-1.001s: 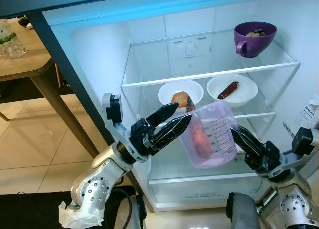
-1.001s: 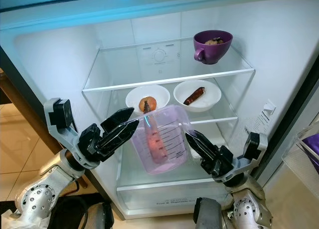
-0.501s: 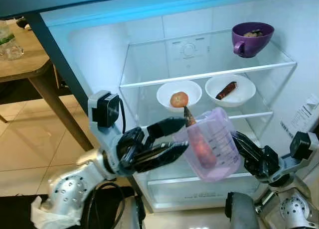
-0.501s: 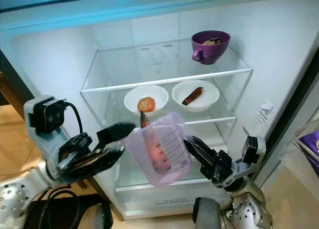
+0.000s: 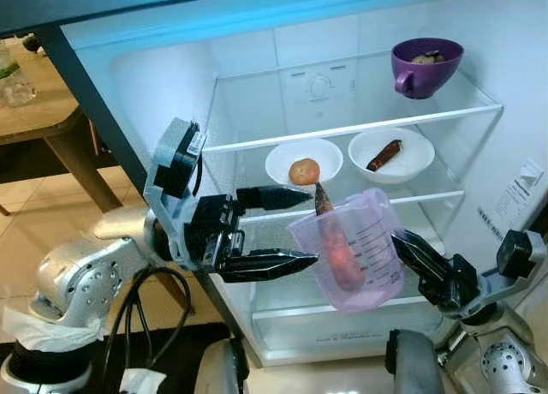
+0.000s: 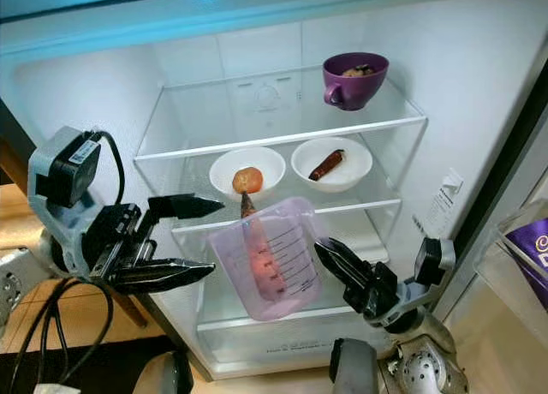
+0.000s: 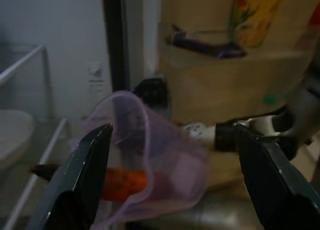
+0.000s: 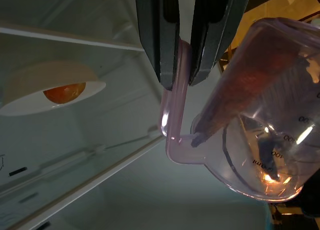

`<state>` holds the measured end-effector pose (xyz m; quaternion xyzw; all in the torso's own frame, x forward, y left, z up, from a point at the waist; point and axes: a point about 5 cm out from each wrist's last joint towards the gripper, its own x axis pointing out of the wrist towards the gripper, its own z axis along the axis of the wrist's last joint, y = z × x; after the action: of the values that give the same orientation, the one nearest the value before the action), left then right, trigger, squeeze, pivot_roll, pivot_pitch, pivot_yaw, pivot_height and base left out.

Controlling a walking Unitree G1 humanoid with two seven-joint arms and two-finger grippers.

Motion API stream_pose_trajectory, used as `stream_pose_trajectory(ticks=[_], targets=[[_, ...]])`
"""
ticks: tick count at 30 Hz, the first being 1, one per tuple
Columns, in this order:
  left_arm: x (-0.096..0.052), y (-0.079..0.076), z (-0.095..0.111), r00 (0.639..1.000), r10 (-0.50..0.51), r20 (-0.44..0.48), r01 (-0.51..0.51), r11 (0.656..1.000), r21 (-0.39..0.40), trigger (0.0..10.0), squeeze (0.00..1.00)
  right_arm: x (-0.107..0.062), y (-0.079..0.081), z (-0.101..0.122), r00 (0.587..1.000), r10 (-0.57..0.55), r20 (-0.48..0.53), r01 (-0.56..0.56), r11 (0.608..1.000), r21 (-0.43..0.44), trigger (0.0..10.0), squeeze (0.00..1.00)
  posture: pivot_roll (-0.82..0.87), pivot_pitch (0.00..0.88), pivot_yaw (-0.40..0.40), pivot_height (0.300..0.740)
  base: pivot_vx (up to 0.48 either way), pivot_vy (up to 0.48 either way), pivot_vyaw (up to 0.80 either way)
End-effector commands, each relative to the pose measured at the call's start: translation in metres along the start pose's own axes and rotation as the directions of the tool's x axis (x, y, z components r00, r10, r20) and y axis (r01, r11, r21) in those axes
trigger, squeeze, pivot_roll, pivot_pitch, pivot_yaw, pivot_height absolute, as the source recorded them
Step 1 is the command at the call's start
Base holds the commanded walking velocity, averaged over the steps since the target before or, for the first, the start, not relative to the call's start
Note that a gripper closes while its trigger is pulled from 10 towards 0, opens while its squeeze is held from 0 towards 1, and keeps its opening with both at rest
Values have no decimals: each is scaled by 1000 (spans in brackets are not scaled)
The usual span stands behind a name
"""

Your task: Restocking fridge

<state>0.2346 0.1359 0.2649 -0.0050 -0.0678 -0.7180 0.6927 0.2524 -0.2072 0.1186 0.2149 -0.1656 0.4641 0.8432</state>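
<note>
1. a clear measuring jug with a carrot inside is held by its handle, pinched in the right gripper, before the open fridge.
2. the left gripper is spread wide, just beside the jug, touching nothing.
3. judged next: the jug is to be carried onto the middle shelf, whose front edge must be cleared; little room lies in front of the two white bowls.

left gripper: fingers spread, raised | right gripper: clamped, raised
</note>
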Motion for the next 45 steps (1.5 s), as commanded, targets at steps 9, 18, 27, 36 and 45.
stream_pose_trajectory(ticks=[9, 18, 27, 36, 45], targets=[[-3, -14, -11, 984, -134, -118, 122, 987, -104, 10000, 0, 4, 4, -4, 999, 34, -12, -34, 999, 9, 0, 0, 54, 55, 136, 447, 0, 0, 0], [-1, -12, -21, 972, -153, -178, 137, 986, -98, 0, 0, 4, 5, -5, 999, 33, -16, -33, 999, 12, 0, 0, 49, 60, 139, 447, 0, 0, 0], [-1, -9, -20, 975, -134, -177, 121, 989, -80, 0, 0, 4, 5, -5, 999, 36, -24, -35, 999, 13, 0, 0, 49, 60, 136, 447, 0, 0, 0], [-2, -9, -21, 975, -133, -178, 121, 990, -79, 0, 0, 4, 6, -7, 999, 41, -34, -41, 999, 17, 0, 0, 51, 61, 136, 447, 0, 0, 0], [-3, -9, -22, 974, -137, -178, 123, 989, -86, 0, 0, 5, 3, -11, 998, 0, -60, 1, 1000, 22, 10000, 267, 51, 61, 135, 447, 0, 0, 0]])
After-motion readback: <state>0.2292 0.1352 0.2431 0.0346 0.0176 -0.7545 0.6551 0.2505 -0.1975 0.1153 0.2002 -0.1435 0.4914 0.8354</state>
